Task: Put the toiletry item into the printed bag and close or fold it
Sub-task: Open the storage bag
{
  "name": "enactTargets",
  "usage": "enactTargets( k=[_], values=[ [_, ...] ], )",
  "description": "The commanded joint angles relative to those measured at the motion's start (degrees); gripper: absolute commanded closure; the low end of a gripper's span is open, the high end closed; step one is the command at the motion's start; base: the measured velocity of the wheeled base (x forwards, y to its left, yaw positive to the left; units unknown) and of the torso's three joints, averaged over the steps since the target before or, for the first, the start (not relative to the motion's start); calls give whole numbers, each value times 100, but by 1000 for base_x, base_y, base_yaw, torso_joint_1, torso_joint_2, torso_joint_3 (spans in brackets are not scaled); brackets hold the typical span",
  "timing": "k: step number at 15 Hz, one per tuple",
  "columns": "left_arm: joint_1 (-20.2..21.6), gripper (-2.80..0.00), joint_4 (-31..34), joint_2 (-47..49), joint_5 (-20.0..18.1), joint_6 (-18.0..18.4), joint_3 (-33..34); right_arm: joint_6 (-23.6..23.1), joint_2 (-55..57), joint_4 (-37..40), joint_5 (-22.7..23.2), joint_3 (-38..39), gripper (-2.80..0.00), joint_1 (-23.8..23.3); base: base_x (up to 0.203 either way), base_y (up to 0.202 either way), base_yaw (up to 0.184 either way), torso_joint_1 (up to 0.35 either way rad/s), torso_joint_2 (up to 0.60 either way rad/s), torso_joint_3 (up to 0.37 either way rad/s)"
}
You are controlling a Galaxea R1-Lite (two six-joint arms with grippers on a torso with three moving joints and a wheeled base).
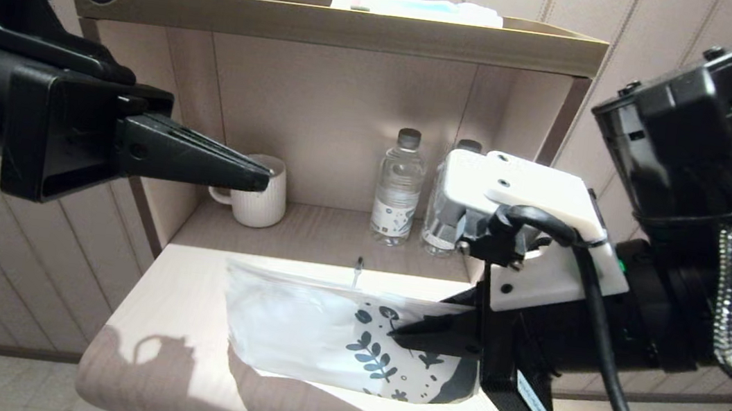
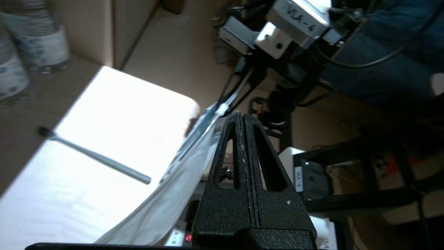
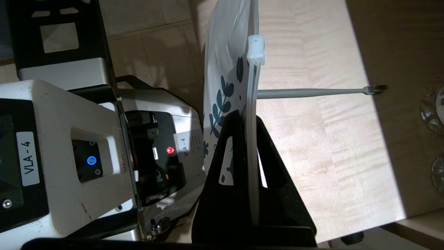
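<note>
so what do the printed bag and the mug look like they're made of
Printed bag: likely thin, soft plastic film; it looks semi-translucent, sags and creases where the right gripper pinches its zip edge. Mug: probably glazed ceramic; white, ribbed, thick-walled, with a soft sheen.

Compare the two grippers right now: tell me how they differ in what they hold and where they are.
The right gripper is clamped on the zip edge of the printed bag, holding it up on edge over the table; the left gripper holds nothing. The right gripper is low, at the bag's printed end; the left gripper is raised higher, in front of the mug. Both have their fingers shut. Neither touches the toothbrush, which lies on the table behind the bag.
</note>
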Motion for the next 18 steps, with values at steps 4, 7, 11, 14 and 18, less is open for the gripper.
enactTargets(
  k=[4,7,11,14,18],
  values=[
    [-392,0,-104,467,-163,43,-27,73,156,12,420,-174,0,-46,0,0,0,0,0,0],
    [-562,0,-185,675,-156,58,-34,83,216,12,468,-256,0,-37,0,0,0,0,0,0],
    [-626,-280,-188,745,-109,155,12,83,305,21,468,-388,0,-37,0,0,0,0,0,0],
    [-662,-280,-187,831,-115,309,40,91,255,21,476,-312,0,-55,0,0,0,0,0,0],
    [-653,-280,-150,937,-110,1306,246,92,321,38,955,-394,0,-230,0,0,0,0,0,0]
  ],
)
